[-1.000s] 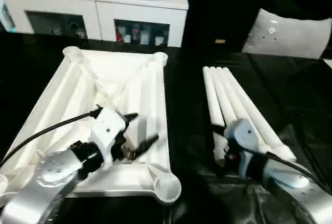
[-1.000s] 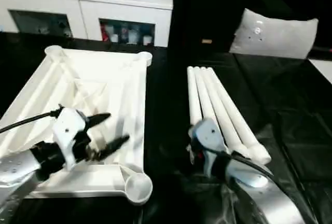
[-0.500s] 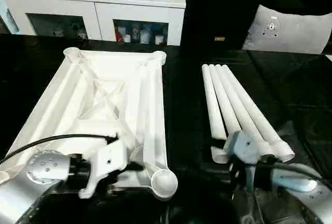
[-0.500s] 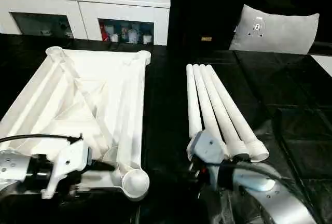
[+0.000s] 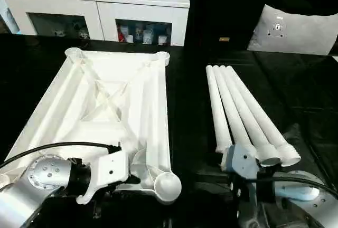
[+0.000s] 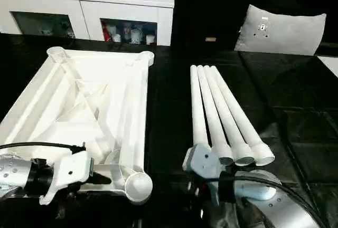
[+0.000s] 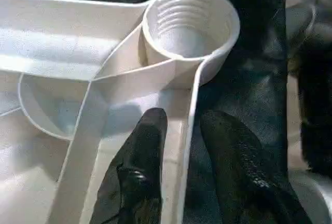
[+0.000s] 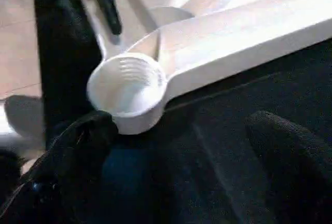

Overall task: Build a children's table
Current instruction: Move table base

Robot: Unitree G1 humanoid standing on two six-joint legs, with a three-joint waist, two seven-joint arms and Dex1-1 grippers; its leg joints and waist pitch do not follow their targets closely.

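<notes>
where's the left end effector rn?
Left end effector straddles the near rim of the upturned table top, beside its near right corner socket, left of the four legs.

We cannot read the small items behind the cabinet doors. Our right arm hides the thick end of the nearest leg. The cushion runs off the picture's edge, as does the tabletop in our left wrist view.

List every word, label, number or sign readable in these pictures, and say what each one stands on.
No text can be read.
Cushion: a small round mark, too blurred to read.
Items in the cabinet compartments: labels too small to read.
Table top, legs: plain white, no markings.
</notes>
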